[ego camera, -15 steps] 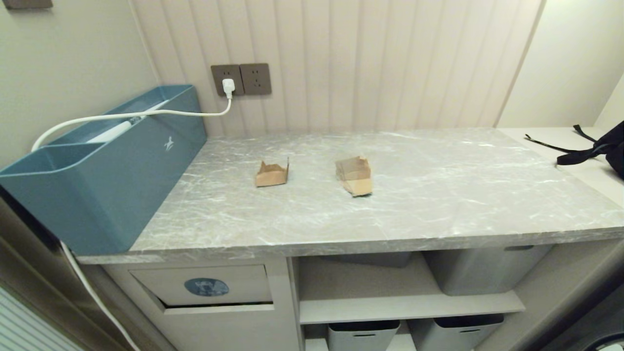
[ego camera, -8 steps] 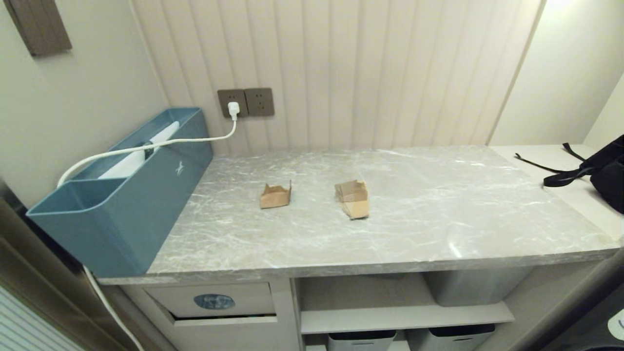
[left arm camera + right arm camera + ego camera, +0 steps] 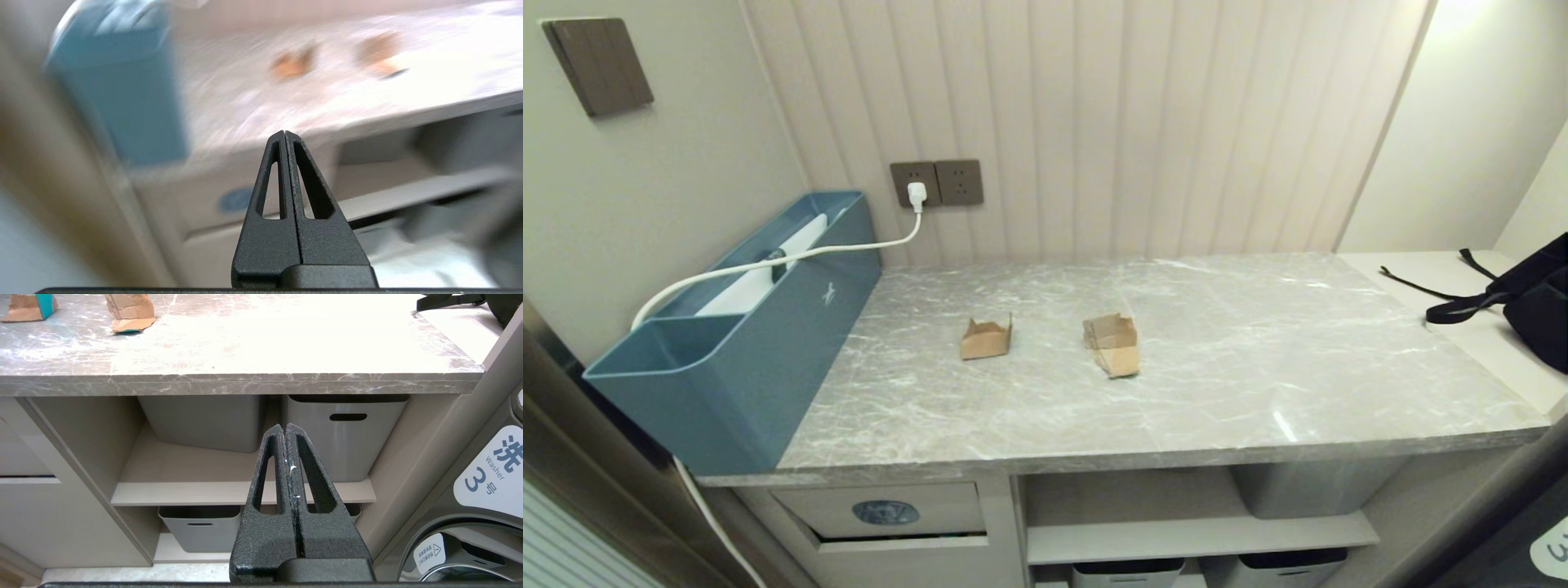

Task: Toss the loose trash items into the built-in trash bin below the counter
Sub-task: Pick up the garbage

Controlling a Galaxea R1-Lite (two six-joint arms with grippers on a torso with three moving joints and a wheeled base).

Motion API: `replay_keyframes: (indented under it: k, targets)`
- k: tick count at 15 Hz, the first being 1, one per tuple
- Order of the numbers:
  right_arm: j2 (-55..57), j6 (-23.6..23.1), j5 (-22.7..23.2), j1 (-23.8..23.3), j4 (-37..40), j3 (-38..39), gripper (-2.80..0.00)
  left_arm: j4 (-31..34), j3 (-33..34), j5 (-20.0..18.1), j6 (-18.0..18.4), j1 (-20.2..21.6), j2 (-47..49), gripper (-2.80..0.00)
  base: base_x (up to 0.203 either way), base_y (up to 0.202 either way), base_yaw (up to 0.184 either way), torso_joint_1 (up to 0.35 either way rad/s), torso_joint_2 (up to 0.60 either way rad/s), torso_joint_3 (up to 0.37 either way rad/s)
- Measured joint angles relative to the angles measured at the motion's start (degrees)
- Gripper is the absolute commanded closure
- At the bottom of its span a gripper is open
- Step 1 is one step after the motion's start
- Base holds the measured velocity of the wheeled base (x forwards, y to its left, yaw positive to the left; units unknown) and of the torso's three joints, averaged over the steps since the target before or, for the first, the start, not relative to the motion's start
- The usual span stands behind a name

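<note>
1. Cardboard scraps — one [image 3: 986, 339] left, one [image 3: 1112, 345] right — lie apart mid-worktop [image 3: 1258, 384], untouched.
2. Trash bin flap [image 3: 886, 511] sits below the worktop's left end, ajar at its lower edge.
3. Left claw [image 3: 284, 134] pinched closed, empty, off the worktop's front edge.
4. Right claw [image 3: 284, 428] likewise closed, empty — facing grey storage bins [image 3: 347, 433].

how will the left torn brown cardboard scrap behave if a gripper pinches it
The left torn brown cardboard scrap looks thin, so probably light and apt to slide on the smooth grey marble-patterned counter. Its upturned torn edges suggest it would crush or bend rather than stay stiff. Unlikely to roll.
</note>
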Motion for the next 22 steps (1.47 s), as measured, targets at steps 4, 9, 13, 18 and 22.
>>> replay_keyframes:
  k: [4, 9, 13, 18, 22]
  targets:
    - [0.0, 0.0, 0.0, 0.0, 0.0, 0.0, 0.0, 0.01, -19.31, -12.39, 0.01, -1.77, 26.51, 0.0, 0.0, 0.0, 0.0, 0.0, 0.0, 0.0]
    - [0.0, 0.0, 0.0, 0.0, 0.0, 0.0, 0.0, -5.04, -29.76, -15.64, -0.57, -9.4, 54.07, -2.8, 0.0, 0.0, 0.0, 0.0, 0.0, 0.0]
    - [0.0, 0.01, 0.0, 0.0, -0.02, 0.0, 0.0, -8.65, -38.68, -10.64, -4.17, -17.17, 71.24, -2.8, 0.0, 0.0, 0.0, 0.0, 0.0, 0.0]
    - [0.0, 0.0, 0.0, 0.0, 0.0, 0.0, 0.0, -9.35, -59.19, 11.08, -4.73, -24.69, 92.39, -2.8, 0.0, 0.0, 0.0, 0.0, 0.0, 0.0]
    - [0.0, 0.0, 0.0, 0.0, 0.0, 0.0, 0.0, -8.67, -73.64, 25.43, -4.31, -26.16, 106.94, -2.8, 0.0, 0.0, 0.0, 0.0, 0.0, 0.0]
